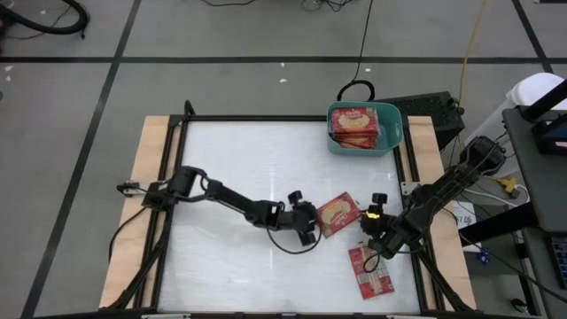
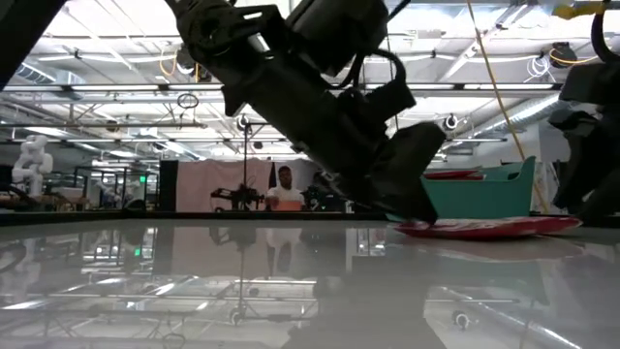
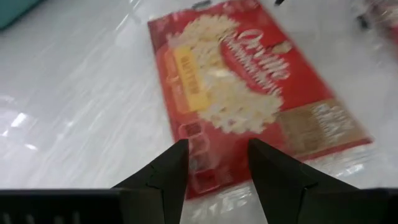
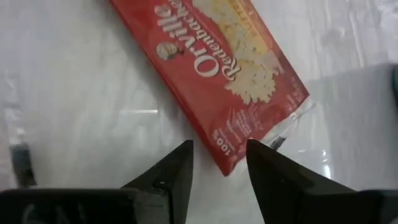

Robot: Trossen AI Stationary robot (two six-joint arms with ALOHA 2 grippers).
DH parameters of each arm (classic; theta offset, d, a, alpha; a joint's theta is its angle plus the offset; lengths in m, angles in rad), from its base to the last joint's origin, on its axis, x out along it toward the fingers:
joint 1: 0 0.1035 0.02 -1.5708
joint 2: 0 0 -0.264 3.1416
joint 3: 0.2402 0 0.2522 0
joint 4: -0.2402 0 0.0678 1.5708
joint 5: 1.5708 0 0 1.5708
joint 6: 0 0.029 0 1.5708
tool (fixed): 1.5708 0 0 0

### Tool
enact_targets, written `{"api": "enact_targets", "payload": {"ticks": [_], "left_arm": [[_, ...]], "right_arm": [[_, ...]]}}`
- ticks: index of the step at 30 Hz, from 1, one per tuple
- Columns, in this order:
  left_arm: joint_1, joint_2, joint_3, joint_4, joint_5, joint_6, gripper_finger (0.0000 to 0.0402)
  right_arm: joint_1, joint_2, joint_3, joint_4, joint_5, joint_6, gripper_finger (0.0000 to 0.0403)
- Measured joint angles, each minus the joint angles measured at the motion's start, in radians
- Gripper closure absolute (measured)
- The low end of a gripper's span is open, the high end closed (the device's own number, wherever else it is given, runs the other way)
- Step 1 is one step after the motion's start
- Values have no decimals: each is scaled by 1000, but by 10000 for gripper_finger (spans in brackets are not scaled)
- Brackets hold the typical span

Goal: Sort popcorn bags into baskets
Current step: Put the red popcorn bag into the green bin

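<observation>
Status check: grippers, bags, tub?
Left gripper open at a table bag. Right gripper open over second bag. Tub holds bags; nothing blocking.

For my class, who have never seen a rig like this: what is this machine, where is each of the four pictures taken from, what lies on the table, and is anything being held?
It is a robot with two dark jointed arms working at a white table. One picture looks straight down from above, one looks level across the tabletop, and two come from cameras on the arms' wrists. Two red popcorn bags lie flat on the table: one in front of the left gripper, the other by the right gripper. A teal basket at the far edge already contains more bags. In each wrist picture the jaws stand apart over a bag's near edge, but nothing is gripped or lifted.
</observation>
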Motion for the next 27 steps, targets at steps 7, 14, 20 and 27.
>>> {"api": "enact_targets", "payload": {"ticks": [7,14,20,27], "left_arm": [[14,0,0,-34,29,-10,231],[14,-2,0,-41,53,-5,231],[12,-105,-2,-153,75,-7,231],[4,-351,0,-369,31,-3,231]], "right_arm": [[-9,-3,-95,153,-27,-76,264],[-14,-3,-219,404,49,-134,320],[-16,1,-220,475,68,-233,394],[-17,0,-141,488,256,-659,400]]}}
